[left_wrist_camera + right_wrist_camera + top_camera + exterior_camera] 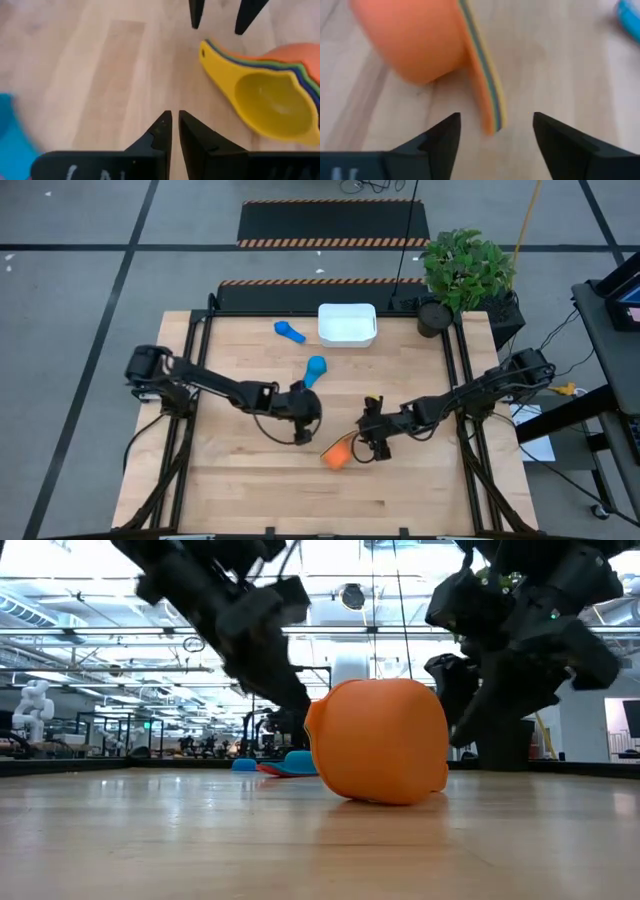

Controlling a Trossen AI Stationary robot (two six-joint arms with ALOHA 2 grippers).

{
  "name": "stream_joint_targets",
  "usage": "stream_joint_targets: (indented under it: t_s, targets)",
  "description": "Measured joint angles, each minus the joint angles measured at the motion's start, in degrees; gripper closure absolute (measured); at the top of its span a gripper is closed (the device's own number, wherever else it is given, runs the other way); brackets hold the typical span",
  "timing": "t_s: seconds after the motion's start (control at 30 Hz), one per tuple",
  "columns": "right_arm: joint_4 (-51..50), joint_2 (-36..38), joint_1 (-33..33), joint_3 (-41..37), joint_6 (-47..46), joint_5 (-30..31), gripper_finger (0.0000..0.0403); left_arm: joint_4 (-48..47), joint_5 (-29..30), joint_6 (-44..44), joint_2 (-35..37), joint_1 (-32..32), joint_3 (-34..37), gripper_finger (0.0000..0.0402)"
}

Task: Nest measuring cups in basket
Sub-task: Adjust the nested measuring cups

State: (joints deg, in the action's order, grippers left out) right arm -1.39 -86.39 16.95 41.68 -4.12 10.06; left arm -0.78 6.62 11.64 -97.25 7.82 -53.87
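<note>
A nested stack of measuring cups (337, 452), outermost cup orange, lies on its side slightly below the centre of the wooden table (250, 490). The low view presents the stack (378, 740) as a smooth, matte, rounded orange dome resting on the planks. The left wrist view alone shows the interior: a glossy yellow cup (272, 102) sits innermost, with thin green, blue and orange rims layered around it and the short flat handles fanned together. The right wrist view shows these handles (487, 85) edge-on as a striped band. The right gripper (377, 443) hovers just beside the stack at its 2 o'clock, fingers spread wide with nothing between them; the handle end lies ahead of the gap, untouched. The left gripper (303, 420) stands near the stack at its 10 o'clock, its dark tapered fingers nearly closed, a narrow slit between the tips, holding nothing. A light blue cup (315, 370) lies at 12 o'clock from the left gripper, and a darker blue cup (289, 331) rests farther back, just beside the basket (347, 324), a smooth white round-cornered bin at the table's 12 o'clock edge. A leafy potted plant (463, 275) stands at the 1 o'clock corner.
</note>
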Motion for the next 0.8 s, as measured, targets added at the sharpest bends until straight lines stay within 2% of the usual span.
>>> stream_joint_targets:
  t_s: [0.13,0.2,0.27,0.37,0.5,0.8]
  targets:
    - [7.3,-2.0,-0.1,-3.3,2.9,3.3,0.0137,-1.4,3.6,-0.2,3.1,1.5,0.0,0.0366]
    - [12.4,-3.8,-0.3,-5.0,4.0,1.4,0.0136,-0.5,3.9,-0.6,3.6,2.0,0.0,0.0366]
    - [15.2,-5.3,-0.6,-5.3,4.8,-0.9,0.0142,-0.9,4.0,-0.7,3.6,2.5,0.0,0.0366]
    - [16.3,-6.8,-0.9,-5.3,6.0,-1.1,0.0163,-1.3,4.0,-0.5,3.7,2.9,0.0,0.0366]
    - [17.8,-7.4,-1.7,-5.3,7.3,-1.1,0.0214,-2.3,4.0,0.0,3.6,3.2,0.0,0.0366]
    - [17.9,-7.6,-2.7,-5.3,8.0,-1.1,0.0377,-2.6,4.0,2.5,3.6,3.2,0.0,0.0366]
